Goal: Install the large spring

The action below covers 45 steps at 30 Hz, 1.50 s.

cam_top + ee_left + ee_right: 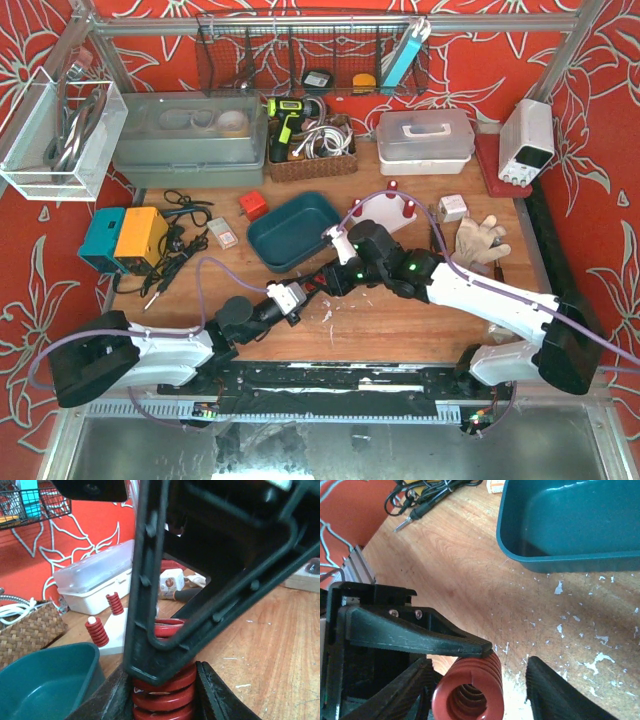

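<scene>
While the overhead view shows only two arms meeting nose to nose at mid-frame above the wooden table (380, 325), with the join too small to read, the wrist cameras show what sits between them. From the left wrist, the large spring (162, 692) stands at bottom centre. Its red coils are pinched from both sides by the left gripper (162, 705), whose black fingers press against it. The right arm's black fingers cross in front of the upper coils and fill the upper right of that frame. At mid-left a white base (120, 635) carries two small red springs (96, 631) on pegs, which the right wrist view does not take in.

From the right wrist, the spring lies at bottom centre with its open end toward the lens, between the jaws of the right gripper (479, 662). These stand partly apart, and bare table shows between the coils and the finger on the right. One finger of the left gripper lies across the top of the coils. A teal tray (570, 562) fills the upper right.

Overhead, the left arm reaches low from the lower left toward centre. The right arm comes in from the lower right, elbow bent, wrist pointing left.
</scene>
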{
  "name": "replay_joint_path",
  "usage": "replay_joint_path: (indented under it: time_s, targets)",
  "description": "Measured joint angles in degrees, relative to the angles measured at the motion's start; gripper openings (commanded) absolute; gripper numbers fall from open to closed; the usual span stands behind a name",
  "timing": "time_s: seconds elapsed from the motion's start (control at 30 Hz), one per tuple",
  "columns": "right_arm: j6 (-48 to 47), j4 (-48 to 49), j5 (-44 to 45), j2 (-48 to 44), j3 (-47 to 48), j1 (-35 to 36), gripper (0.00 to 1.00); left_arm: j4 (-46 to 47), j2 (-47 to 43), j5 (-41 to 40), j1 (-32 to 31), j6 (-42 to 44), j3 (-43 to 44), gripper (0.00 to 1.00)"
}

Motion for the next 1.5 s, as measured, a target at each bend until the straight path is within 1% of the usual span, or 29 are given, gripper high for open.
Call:
replay_joint_path:
  time_s: [0.2, 0.27, 0.3, 0.33, 0.4, 0.43, 0.47, 0.5, 0.57, 0.6, 0.83, 0.93, 1.07, 1.3, 1.5]
  targets:
    - [-0.52, -0.22, 0.13, 1.4, 0.74, 0.76, 0.25, 0.26, 0.0, -0.02, 0.0, -0.09, 0.0, 0.1]
    - [-0.81, -0.5, 0.5, 1.4, 0.81, 0.83, 0.16, 0.28, 0.0, -0.02, 0.0, -0.15, 0.0, 0.15]
    - [-1.25, -0.52, 0.52, 1.4, 0.83, 0.83, 0.11, 0.24, 0.0, -0.04, 0.0, -0.15, 0.02, 0.21]
    - [-1.29, -0.59, 0.57, 1.4, 0.83, 0.85, 0.08, 0.24, 0.0, -0.04, 0.0, -0.17, 0.02, 0.29]
    - [-1.38, -0.61, 0.74, 1.36, 0.83, 0.85, 0.0, 0.24, 0.02, -0.09, 0.0, -0.2, 0.02, 0.48]
    - [-1.4, -0.61, 0.94, 1.33, 0.83, 0.85, 0.0, 0.26, 0.07, -0.15, 0.0, -0.33, 0.02, 0.58]
    - [-1.44, -0.72, 1.07, 1.27, 0.83, 0.87, 0.0, 0.35, 0.13, -0.24, 0.0, -0.37, 0.02, 0.7]
    - [-1.46, -1.07, 1.6, 1.16, 0.83, 0.9, 0.0, 0.44, 0.2, -0.39, -0.02, -0.39, 0.13, 0.78]
    - [-1.68, -1.49, 3.13, 0.79, 0.83, 0.92, 0.0, 0.63, 0.35, -0.83, -0.04, -0.52, 0.52, 0.98]
    - [-1.86, -1.66, 4.39, 0.5, 0.83, 0.92, 0.0, 0.74, 0.44, -1.01, -0.04, -0.57, 0.7, 1.0]
    - [-5.97, -5.2, 16.68, -1.7, 1.44, 0.0, 0.0, 0.68, 0.52, -2.19, -0.04, -0.68, 1.01, 1.0]
    - [-8.39, -6.73, 23.21, -1.6, 2.67, -1.97, 0.0, 0.35, 0.52, -2.49, -0.04, -0.81, 1.05, 1.0]
    - [-11.45, -7.5, 30.32, 0.63, 4.72, -6.47, 0.0, -0.52, 0.5, -3.23, -0.04, -0.92, 1.44, 1.0]
    - [-14.84, -7.52, 35.36, 8.92, 8.13, -15.41, 0.0, -1.57, -0.59, -4.0, -0.04, -1.49, 1.6, 1.0]
    - [-15.72, -7.41, 34.82, 13.94, 10.64, -18.64, 0.0, -1.99, -1.03, -4.11, -0.04, -1.68, 1.6, 1.0]
